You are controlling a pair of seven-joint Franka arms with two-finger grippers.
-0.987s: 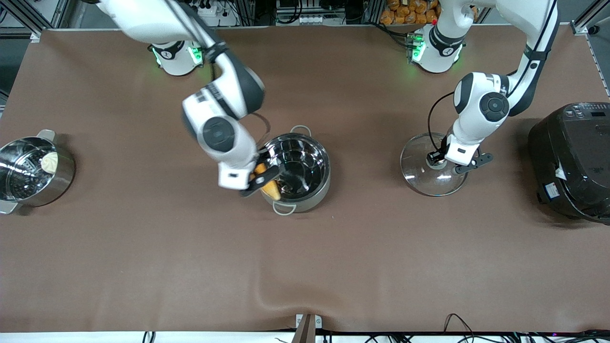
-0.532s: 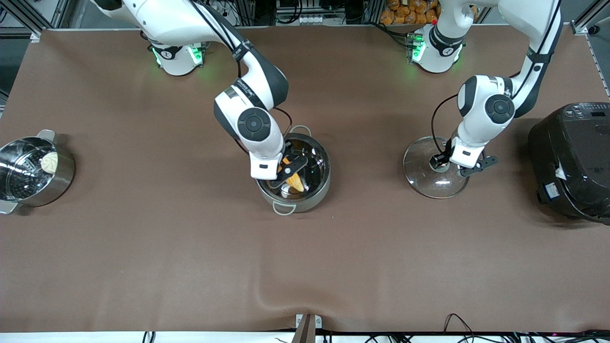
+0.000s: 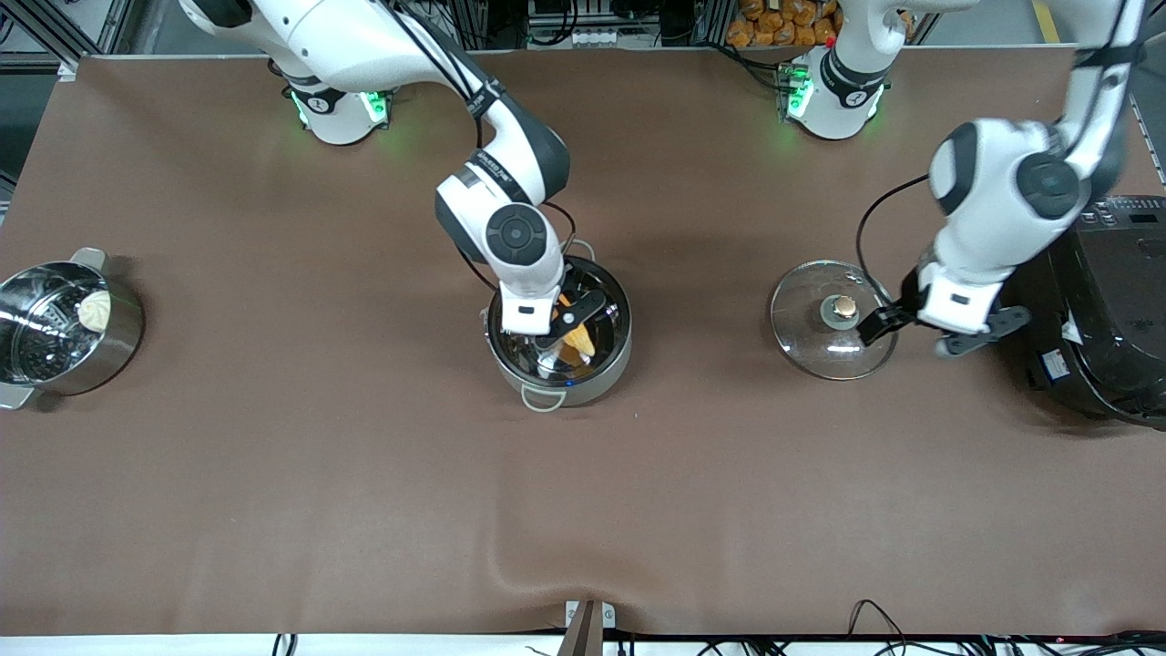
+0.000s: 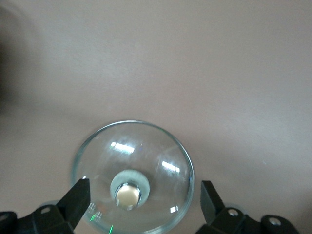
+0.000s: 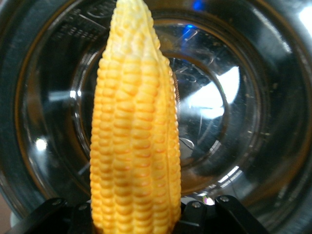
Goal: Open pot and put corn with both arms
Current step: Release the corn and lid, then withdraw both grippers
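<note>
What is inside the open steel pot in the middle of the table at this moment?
The corn, gripped by the right gripper, hangs inside the pot, over its shiny bare bottom. The corn and gripper cover part of the bottom, so anything there stays unseen. The lid lies apart on the table.

Front view: high camera, faces the arm bases along the frame's top, takes in the whole table [image 3: 273, 474]. Left wrist view: looks straight down from above on the glass lid [image 4: 132, 176], lower centre of frame; same lid [image 3: 831, 319] sits right of centre in the front view. Right wrist view: very close, looks into the pot [image 5: 243, 122], corn [image 5: 134, 126] filling frame centre; front view shares both [image 3: 560, 342].
</note>
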